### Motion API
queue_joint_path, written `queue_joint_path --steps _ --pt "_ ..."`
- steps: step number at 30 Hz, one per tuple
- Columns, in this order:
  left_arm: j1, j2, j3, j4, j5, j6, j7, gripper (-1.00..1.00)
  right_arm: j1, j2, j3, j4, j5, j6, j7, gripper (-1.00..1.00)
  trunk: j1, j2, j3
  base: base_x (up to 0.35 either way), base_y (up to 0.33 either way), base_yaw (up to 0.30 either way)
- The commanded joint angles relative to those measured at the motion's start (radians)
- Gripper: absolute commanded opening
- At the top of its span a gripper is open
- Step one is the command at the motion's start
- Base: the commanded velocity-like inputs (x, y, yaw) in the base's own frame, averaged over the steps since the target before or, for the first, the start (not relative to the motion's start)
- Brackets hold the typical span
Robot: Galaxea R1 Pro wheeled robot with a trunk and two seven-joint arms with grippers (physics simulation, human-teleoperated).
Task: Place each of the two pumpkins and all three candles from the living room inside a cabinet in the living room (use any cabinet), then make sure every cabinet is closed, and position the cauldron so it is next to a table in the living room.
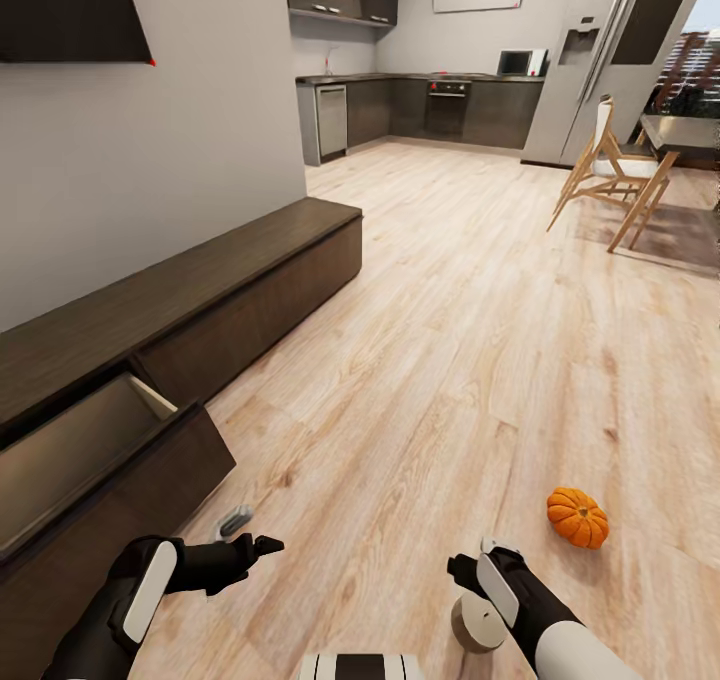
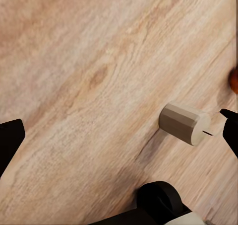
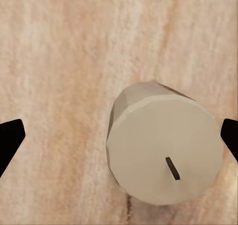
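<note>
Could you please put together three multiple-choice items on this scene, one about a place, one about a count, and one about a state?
1. Where does the squat pale olive-grey candle stand?
A. Inside the open drawer
B. On the light wood plank floor, under the right end effector
C. On the dining table

2. How many bright-orange round pumpkins lie on the floor in the head view?
A. One
B. Two
C. Three

3. What is the state of the near drawer of the long dark-brown wood cabinet?
A. Shut flush
B. Removed and lying on the floor
C. Pulled open, beige inside showing

Answers: 1 B, the right wrist view looks straight down on the candle between the spread fingertips of the right end effector. 2 A, a single pumpkin shows. 3 C, the drawer juts out from the front.
</note>
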Motion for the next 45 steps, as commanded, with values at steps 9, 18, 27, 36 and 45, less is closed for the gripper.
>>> queue_joint_path --steps 9,18,27,36,45 --pt "0.000 -0.003 0.000 0.001 -0.007 -0.002 0.013 1.00 0.000 -0.009 -0.001 0.000 0.001 0.004 0.000 -1.00 -0.004 0.002 0.035 -0.003 0.000 0.028" --pt "0.000 -0.007 -0.008 0.002 -0.010 -0.009 0.065 1.00 0.000 -0.014 -0.001 0.000 0.003 0.071 0.002 -1.00 -0.008 0.004 0.068 -0.263 0.000 0.256" --pt "0.000 -0.039 -0.001 0.001 -0.005 -0.011 0.337 1.00 -0.001 -0.016 -0.002 0.001 0.003 0.082 0.002 -1.00 -0.012 0.006 0.092 -0.299 0.000 0.222" --pt "0.000 -0.041 -0.001 0.001 -0.006 -0.011 0.345 1.00 -0.001 -0.015 -0.002 0.003 0.005 0.084 0.002 -1.00 -0.040 0.056 0.110 -0.027 0.000 0.185" --pt "0.000 -0.041 -0.001 0.001 -0.003 -0.010 0.345 1.00 -0.001 -0.012 0.001 0.003 0.007 0.080 -0.001 -1.00 -0.074 0.119 0.126 0.000 0.000 0.183"
